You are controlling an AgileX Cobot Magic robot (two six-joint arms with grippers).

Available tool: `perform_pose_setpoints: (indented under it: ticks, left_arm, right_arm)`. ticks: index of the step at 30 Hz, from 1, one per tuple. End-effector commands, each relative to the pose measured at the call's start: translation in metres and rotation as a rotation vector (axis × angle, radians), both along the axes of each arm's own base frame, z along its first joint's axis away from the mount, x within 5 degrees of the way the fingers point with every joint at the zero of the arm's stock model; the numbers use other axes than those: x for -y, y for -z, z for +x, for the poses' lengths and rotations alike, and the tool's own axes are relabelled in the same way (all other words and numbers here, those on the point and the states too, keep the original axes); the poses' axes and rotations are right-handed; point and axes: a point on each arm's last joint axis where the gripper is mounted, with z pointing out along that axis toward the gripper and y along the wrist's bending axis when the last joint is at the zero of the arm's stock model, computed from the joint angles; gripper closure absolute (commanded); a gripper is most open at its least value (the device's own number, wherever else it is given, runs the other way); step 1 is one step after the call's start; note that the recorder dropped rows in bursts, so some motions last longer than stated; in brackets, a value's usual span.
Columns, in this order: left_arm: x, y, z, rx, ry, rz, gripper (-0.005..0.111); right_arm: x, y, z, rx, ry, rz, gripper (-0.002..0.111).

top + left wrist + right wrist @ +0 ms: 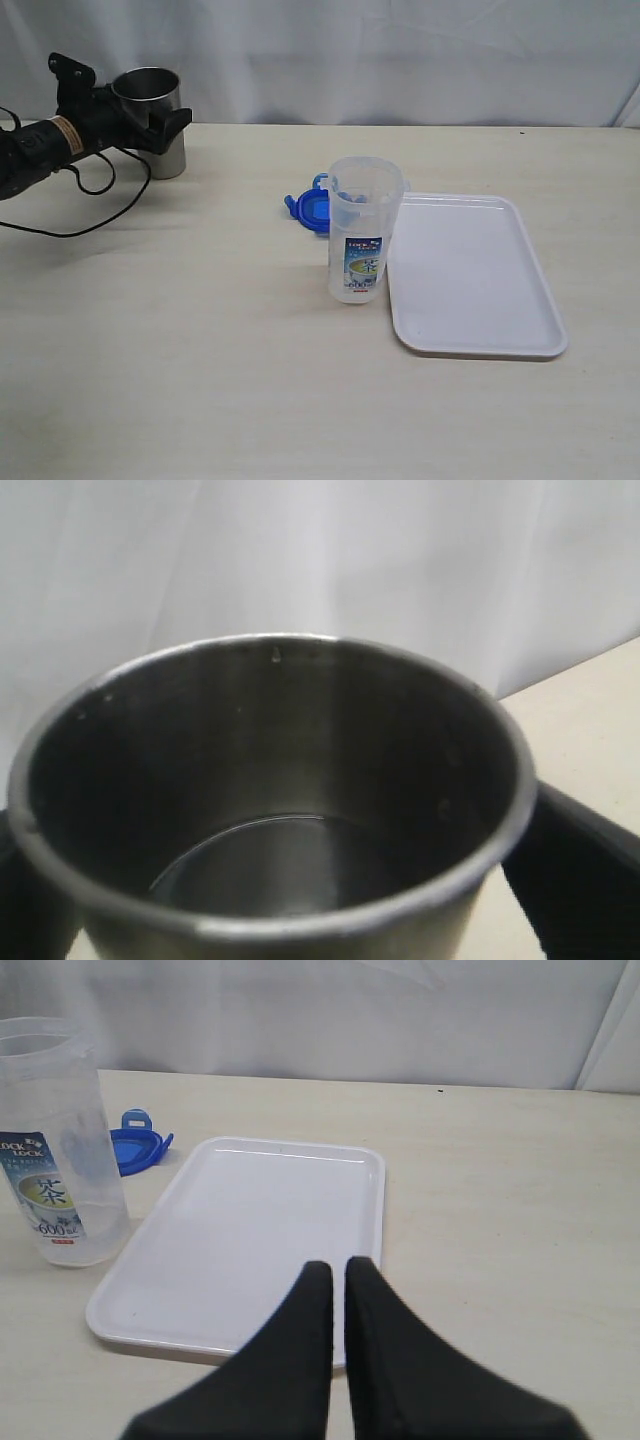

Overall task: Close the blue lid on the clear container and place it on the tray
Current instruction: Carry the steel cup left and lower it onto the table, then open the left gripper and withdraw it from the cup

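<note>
**Station Status: Lid Off, Container Beside the Tray**

1. Left tool (155, 120): positioned at the far left corner of the tabletop (200, 380). Its jaws stand wide, one on each side of the steel cup (165, 155), near the rim. The cup is upright on the tabletop. The left wrist view looks down into the cup's dark interior, with one black finger (585, 880) at each flank. Whether the fingers press on the cup wall or merely straddle it cannot be determined.

2. Right tool (338, 1265): clenched, fingers together with only a thin slit between them, grasping nothing. It hangs short of the near edge of the tray (250, 1220). It does not appear in the exterior view.

3. Clear container (362, 230): upright on the tabletop, mouth uncovered, printed label facing the exterior camera. It stands just beside the left long edge of the tray, not on it.

4. Blue lid (308, 210): lying on the tabletop directly behind the container, partly hidden by it in the exterior view. One snap flap points upward. It is just beside the tray's far left corner, off the tray.

5. Tray: flat on the tabletop, right of centre in the exterior view.

6. Black cable (90, 225): loops across the tabletop below the left arm.
</note>
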Motion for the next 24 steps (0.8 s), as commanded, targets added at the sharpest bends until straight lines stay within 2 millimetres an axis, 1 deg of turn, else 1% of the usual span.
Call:
perform_pose_setpoints:
  ticks: [1,5,9,11,19,21,24]
  left_arm:
    - [-0.004,-0.007,-0.002,0.006,0.017,-0.022,0.012]
    - [-0.007,-0.007,-0.005,-0.024,0.061,-0.014,0.012]
    - [-0.015,-0.006,-0.009,-0.043,0.066,-0.027,0.012]
    - [-0.018,-0.003,-0.012,-0.05,0.071,-0.03,0.012]
    - [-0.018,0.011,-0.022,-0.095,0.067,-0.024,0.012]
    - [-0.023,0.015,-0.025,-0.111,0.058,-0.023,0.012]
    - [-0.034,0.021,-0.031,-0.134,0.038,-0.031,0.012]
  right_arm:
    - [0.001,0.0,0.0,0.006,0.005,-0.007,0.104]
    - [0.001,0.0,0.0,0.006,0.005,-0.007,0.104]
    - [0.001,0.0,0.0,0.006,0.005,-0.007,0.104]
    - [0.001,0.0,0.0,0.006,0.005,-0.007,0.104]
    - [0.001,0.0,0.0,0.006,0.005,-0.007,0.104]
    - [0.001,0.0,0.0,0.006,0.005,-0.007,0.104]
    - [0.001,0.0,0.0,0.006,0.005,-0.007,0.104]
